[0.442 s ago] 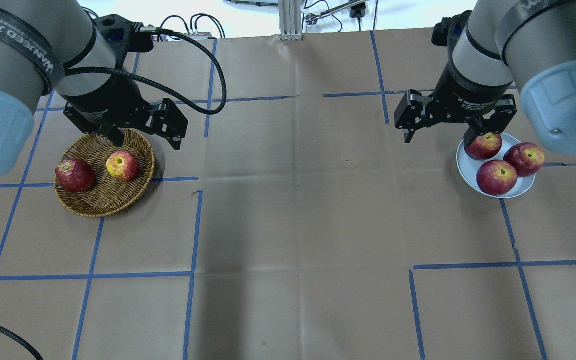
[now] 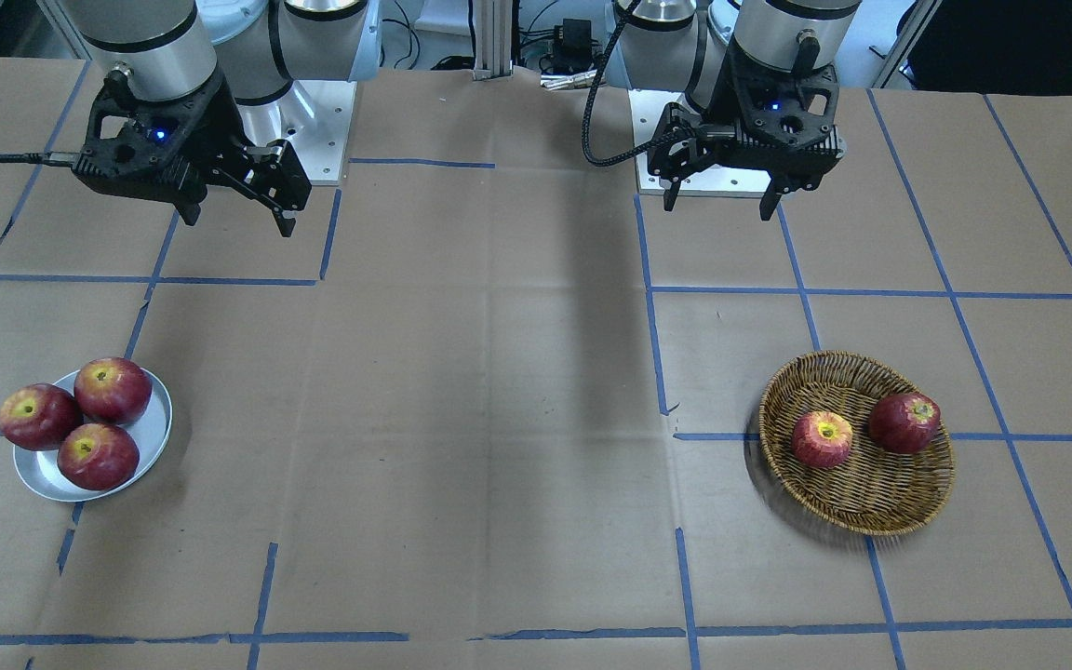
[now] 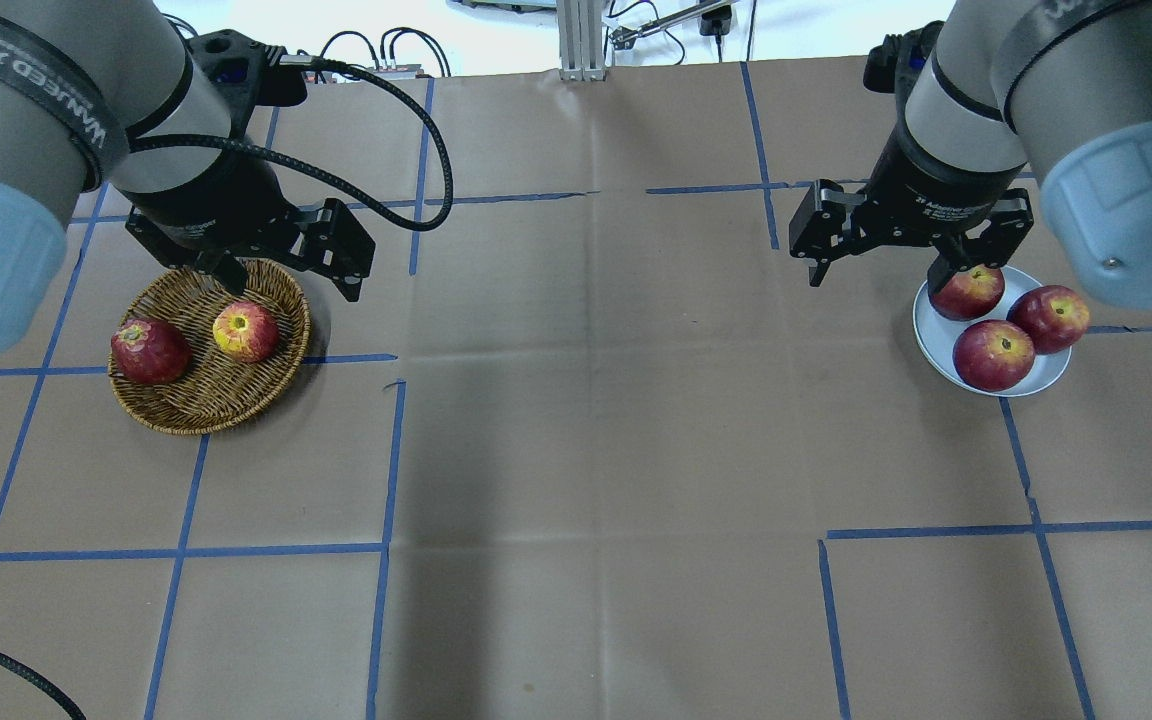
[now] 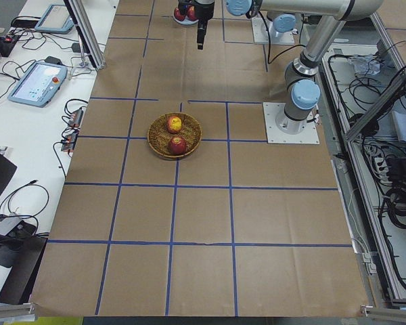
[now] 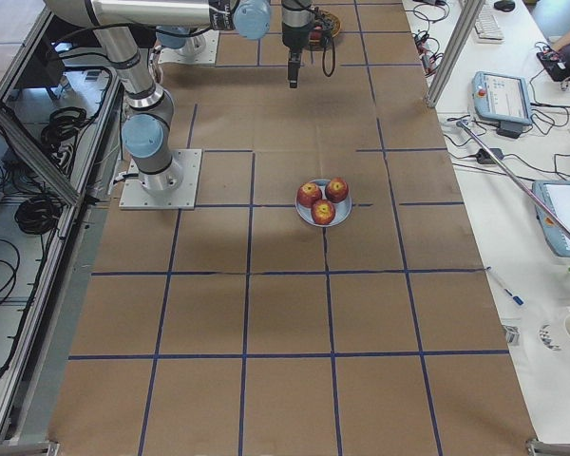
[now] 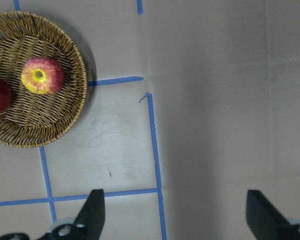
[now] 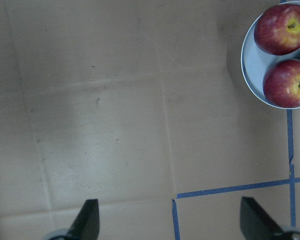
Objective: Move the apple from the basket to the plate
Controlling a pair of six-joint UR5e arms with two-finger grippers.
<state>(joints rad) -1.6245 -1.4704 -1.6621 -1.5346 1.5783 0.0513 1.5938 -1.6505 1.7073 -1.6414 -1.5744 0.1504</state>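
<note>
The pinkish-red apple (image 3: 246, 332) with a yellow stem hollow lies in the brown wicker basket (image 3: 206, 400), beside a darker red apple (image 3: 149, 351). It also shows in the front view (image 2: 822, 439) and the left wrist view (image 6: 42, 75). My left gripper (image 3: 291, 285) hovers open and empty above the table to the right of the basket. The silver-grey plate (image 3: 1036, 378) at the right holds three dark red apples. My right gripper (image 3: 878, 278) hovers open and empty just left of the plate, high above the table.
Brown paper with blue tape lines covers the table (image 3: 596, 450). A black cable (image 3: 376, 110) loops from the left wrist. In the front view the basket (image 2: 862, 502) is at the right and the plate (image 2: 150, 437) at the left.
</note>
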